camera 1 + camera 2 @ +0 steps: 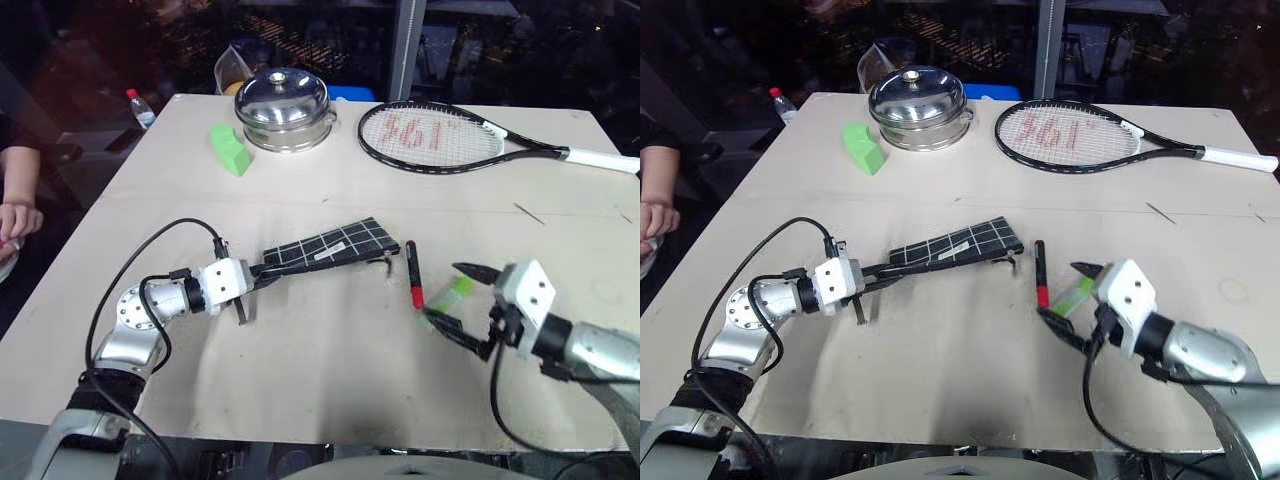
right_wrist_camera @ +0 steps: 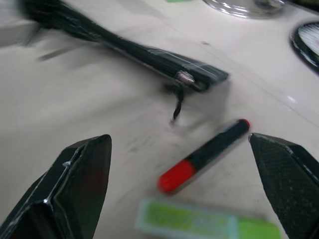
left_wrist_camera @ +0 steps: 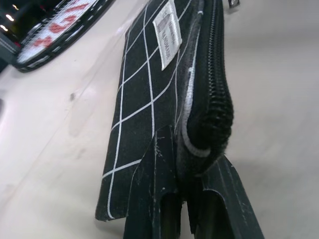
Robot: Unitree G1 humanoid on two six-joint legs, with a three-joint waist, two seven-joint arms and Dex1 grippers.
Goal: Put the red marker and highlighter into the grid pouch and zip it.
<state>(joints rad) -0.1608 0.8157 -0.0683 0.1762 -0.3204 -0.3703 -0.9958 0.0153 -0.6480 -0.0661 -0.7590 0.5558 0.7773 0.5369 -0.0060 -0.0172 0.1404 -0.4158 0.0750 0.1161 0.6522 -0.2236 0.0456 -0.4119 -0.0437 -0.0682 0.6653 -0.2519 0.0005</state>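
Grid pouch [image 1: 325,246] mid-table, near end clamped in shut left gripper [image 1: 262,270]; red marker [image 1: 412,272] and highlighter [image 1: 452,292] lie just off its far end, right gripper [image 1: 462,305] jaws wide apart, straddling the highlighter.

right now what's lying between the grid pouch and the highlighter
The red marker lies between the grid pouch and the highlighter, seen in the left eye view.

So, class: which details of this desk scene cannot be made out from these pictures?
- Grid pouch: label print too small to read in the left wrist view; whether the zip is open is unclear.
- Highlighter: its end is cut by the right wrist view's edge.
- Person's hand: cut off by the left eye view's edge.
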